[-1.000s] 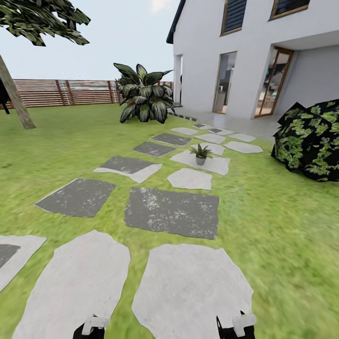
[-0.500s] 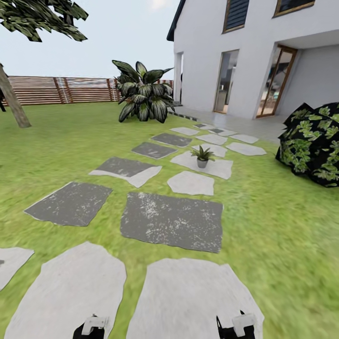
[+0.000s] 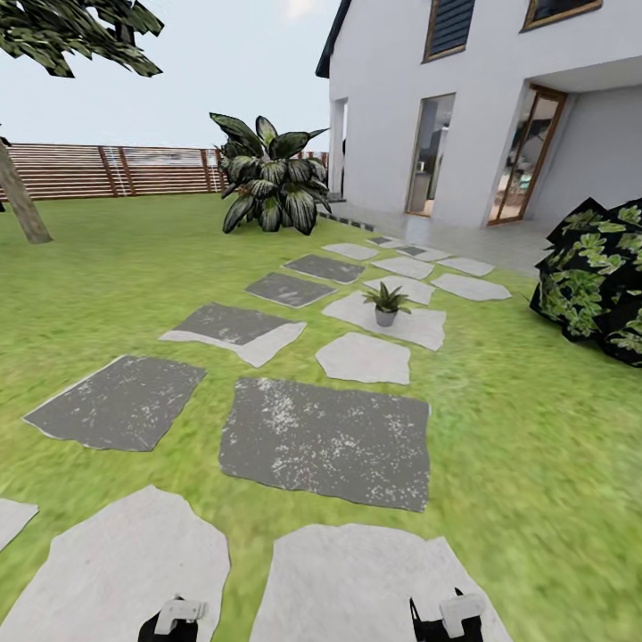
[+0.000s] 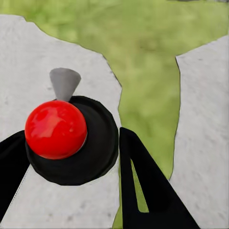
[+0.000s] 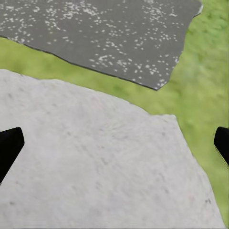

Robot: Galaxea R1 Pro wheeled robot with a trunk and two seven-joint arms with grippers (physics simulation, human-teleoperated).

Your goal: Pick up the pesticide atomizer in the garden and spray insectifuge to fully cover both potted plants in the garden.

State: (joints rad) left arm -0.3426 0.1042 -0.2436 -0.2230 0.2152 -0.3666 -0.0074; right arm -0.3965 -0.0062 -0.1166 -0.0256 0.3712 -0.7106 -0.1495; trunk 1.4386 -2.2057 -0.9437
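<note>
Left wrist view: the pesticide atomizer [image 4: 71, 143] sits between the two dark fingers [image 4: 148, 186] of my left claw [image 4: 67, 164], which is pinched on its round black body; the red tip faces the camera and a small grey cone pokes out beside it. Behind the atomizer lie a pale stepping stone [image 4: 28, 57] and a strip of lawn [image 4: 148, 90]. Right wrist view: the fingertips [image 5: 8, 148] of my right claw [image 5: 114, 145] sit at opposite edges of the picture, spread wide with nothing between them, over a pale stone [image 5: 95, 162], with a dark speckled stone [image 5: 105, 33] beyond a band of grass. Head view: the tops of both claws show at the lower edge, left [image 3: 178, 615] and right [image 3: 450, 615], above the nearest pale stones. One potted plant [image 3: 386, 303], a small green rosette in a grey pot, stands well ahead of me on a pale stepping stone [image 3: 419, 325] along the path. I cannot make out any whitish specks on its leaves at this size. The path of grey and pale stones leads on toward a white house [image 3: 481, 107]. A big striped-leaf palm [image 3: 267, 178] stands before the slatted wooden fence [image 3: 107, 169], a tree trunk [image 3: 20, 201] stands far left, and a dark leafy shrub [image 3: 597, 276] is at the right edge.
</note>
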